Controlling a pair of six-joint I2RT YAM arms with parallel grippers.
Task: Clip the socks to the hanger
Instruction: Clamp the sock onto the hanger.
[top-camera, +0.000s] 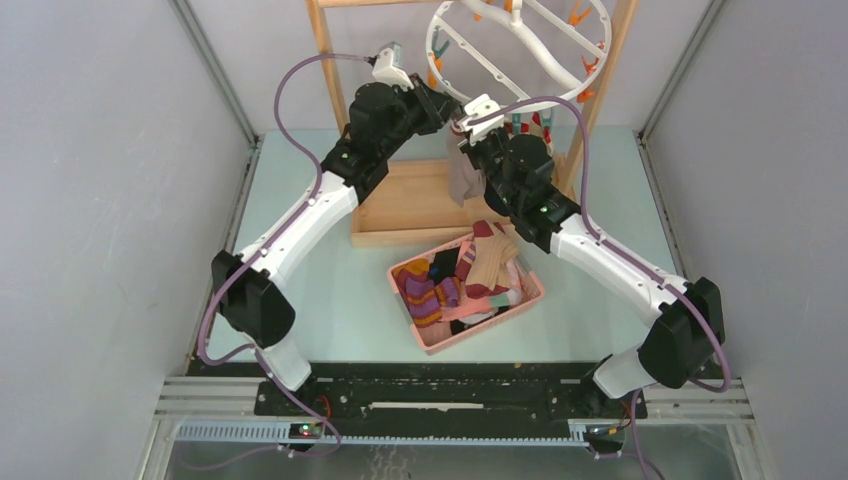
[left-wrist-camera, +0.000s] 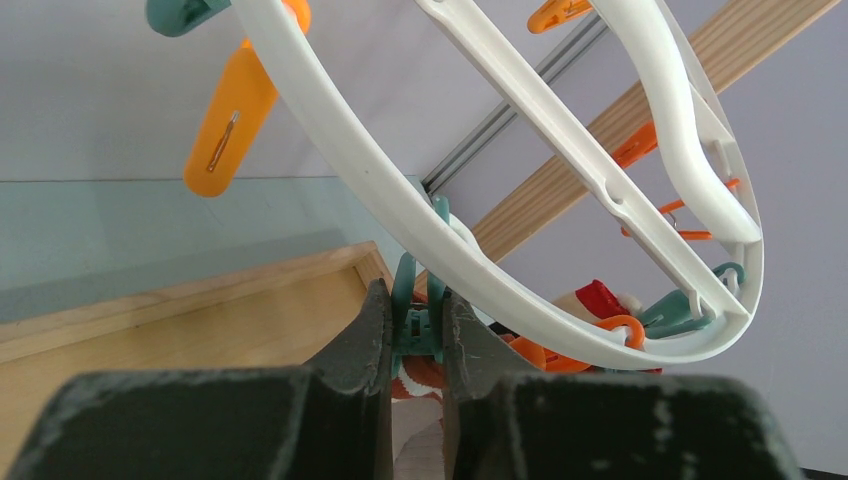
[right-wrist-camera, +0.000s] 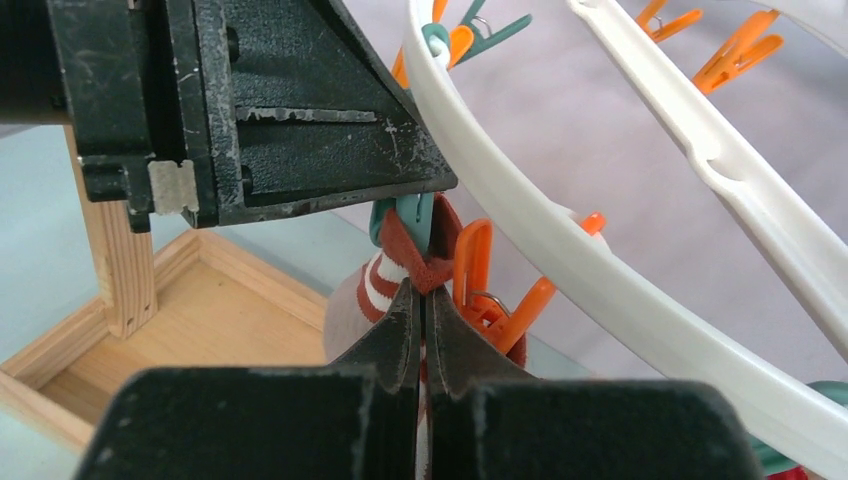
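Observation:
The white hanger ring (top-camera: 430, 45) hangs tilted at the back, with orange and teal clips on its rim. My left gripper (left-wrist-camera: 415, 300) is shut on a teal clip (left-wrist-camera: 420, 325) under the rim (left-wrist-camera: 370, 190), squeezing its handles. My right gripper (right-wrist-camera: 424, 295) is shut on a tan-grey sock with a red-and-white striped cuff (right-wrist-camera: 385, 280) and holds the cuff up at that teal clip (right-wrist-camera: 405, 215). In the top view the sock (top-camera: 462, 180) hangs below both grippers. An orange clip (right-wrist-camera: 475, 265) hangs just right of it.
A pink basket (top-camera: 430, 340) with more socks, one purple-orange striped (top-camera: 425, 290), stands in the middle of the table. The wooden rack's base tray (top-camera: 410, 200) and posts (top-camera: 325, 50) stand behind it. My left finger (right-wrist-camera: 300, 120) fills the upper left of the right wrist view.

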